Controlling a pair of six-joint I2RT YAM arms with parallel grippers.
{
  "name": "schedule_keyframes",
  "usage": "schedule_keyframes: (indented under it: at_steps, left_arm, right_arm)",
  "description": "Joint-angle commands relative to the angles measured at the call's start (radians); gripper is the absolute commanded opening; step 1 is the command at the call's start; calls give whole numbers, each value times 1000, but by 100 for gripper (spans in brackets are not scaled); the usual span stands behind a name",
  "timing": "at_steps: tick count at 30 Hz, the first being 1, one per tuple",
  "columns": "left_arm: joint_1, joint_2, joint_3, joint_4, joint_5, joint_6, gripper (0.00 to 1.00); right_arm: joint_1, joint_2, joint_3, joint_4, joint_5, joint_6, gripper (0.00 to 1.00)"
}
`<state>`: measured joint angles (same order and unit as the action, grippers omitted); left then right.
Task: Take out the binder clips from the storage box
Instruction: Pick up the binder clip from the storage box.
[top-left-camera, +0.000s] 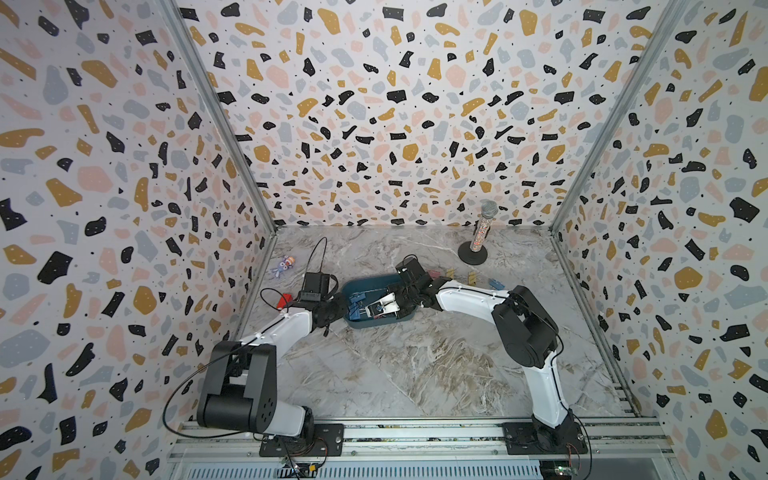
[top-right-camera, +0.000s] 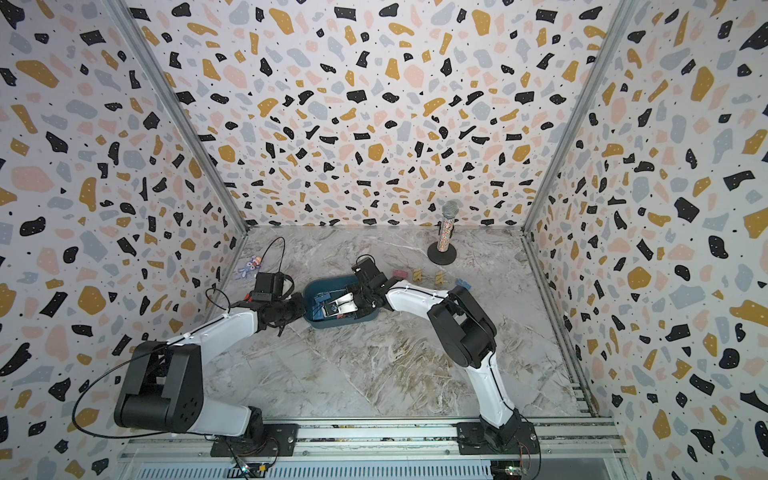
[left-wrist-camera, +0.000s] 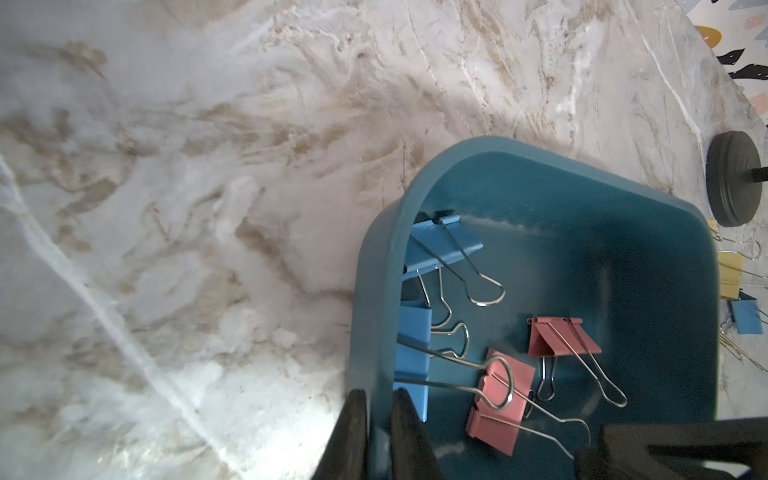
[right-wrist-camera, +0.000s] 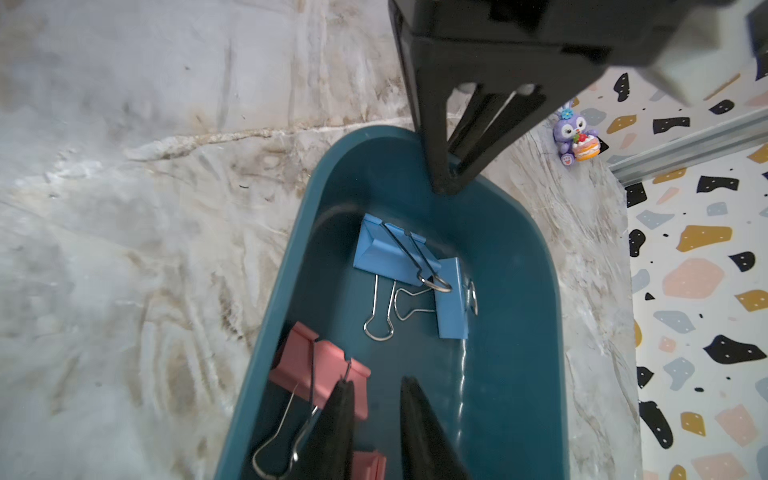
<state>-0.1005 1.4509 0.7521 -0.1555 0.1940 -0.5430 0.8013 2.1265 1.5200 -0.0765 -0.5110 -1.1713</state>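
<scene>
The dark teal storage box (top-left-camera: 374, 277) (top-right-camera: 328, 279) sits mid-table. My left gripper (left-wrist-camera: 379, 411) (top-left-camera: 343, 309) is shut on the storage box's left end wall, one finger outside and one inside; the right wrist view shows this grip (right-wrist-camera: 451, 183) too. Inside lie two blue binder clips (left-wrist-camera: 444, 241) (left-wrist-camera: 411, 345) and two pink ones (left-wrist-camera: 561, 336) (left-wrist-camera: 498, 399). My right gripper (right-wrist-camera: 374, 395) (top-left-camera: 371, 309) hangs over the box, open, bare floor between its tips. One fingertip (right-wrist-camera: 340, 399) lies over a pink clip (right-wrist-camera: 316, 370); another pink clip (right-wrist-camera: 368, 463) shows below.
A pink clip (top-left-camera: 433, 274), two yellow clips (top-left-camera: 450, 273) (top-left-camera: 471, 276) and a blue clip (top-left-camera: 496, 284) lie on the table right of the box. A microphone on a round black base (top-left-camera: 478, 241) stands back right. A purple toy (top-left-camera: 284, 266) and a red block (top-left-camera: 285, 300) sit far left.
</scene>
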Motion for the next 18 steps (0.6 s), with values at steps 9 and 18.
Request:
schedule_keyframes:
  at_steps: [9, 18]
  left_arm:
    - [8, 16, 32, 14, 5, 7, 16]
    - [10, 20, 32, 16, 10, 10, 16]
  right_arm:
    - [49, 65, 86, 121, 58, -73, 29]
    - [62, 95, 98, 164, 93, -102, 32]
